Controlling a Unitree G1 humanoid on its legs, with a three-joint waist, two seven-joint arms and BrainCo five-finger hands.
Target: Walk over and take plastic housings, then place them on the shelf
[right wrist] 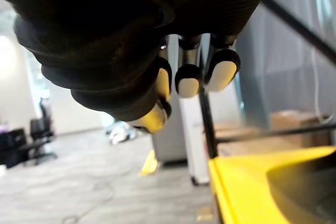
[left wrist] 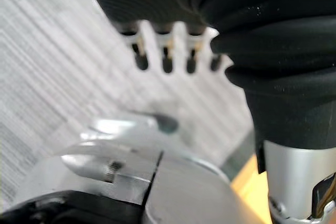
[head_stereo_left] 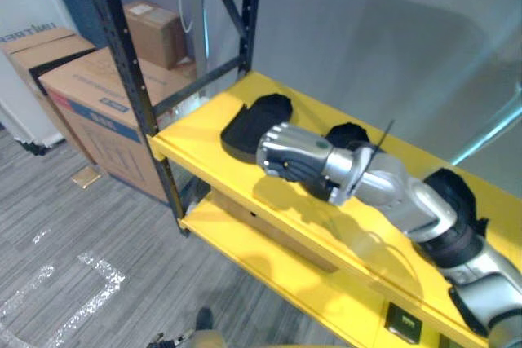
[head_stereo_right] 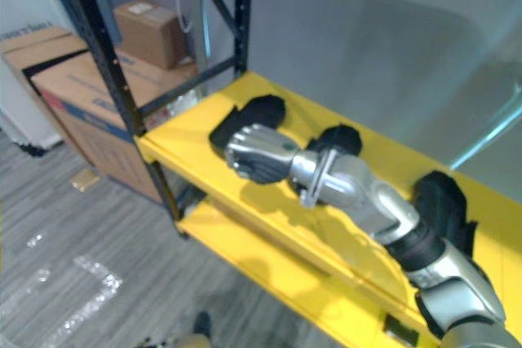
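The right hand's fingers (right wrist: 189,78) are curled in toward the palm, and we see nothing held between them. The right hand (head_stereo_left: 292,152) hangs over the shelf's top board (head_stereo_left: 196,132), near its front edge. It sits just beside the corner housing (head_stereo_left: 257,124), and we cannot tell whether the two touch. The left hand (left wrist: 167,56) hangs over the floor with its fingers loose and straight, holding nothing.

Three black plastic housings lie on that top board. The corner housing is at the end by the black upright (head_stereo_left: 134,79), the middle housing (head_stereo_left: 347,134) is toward the back edge behind the right forearm, and the far housing (head_stereo_left: 453,189) is toward the other end. We judge the placing as good as done.

To finish well, we should raise the hand clear of the board first. Only then should we draw it back over the front edge, so the forearm does not drag the middle housing along. We should also keep the knuckles off the corner housing, which lies close to that end of the board.

A lower yellow board (head_stereo_left: 269,270) runs beneath. Cardboard boxes (head_stereo_left: 90,95) stand past the upright, a grey wall (head_stereo_left: 367,38) backs the rack, and the striped grey floor (head_stereo_left: 65,234) carries white tape marks (head_stereo_left: 102,279).
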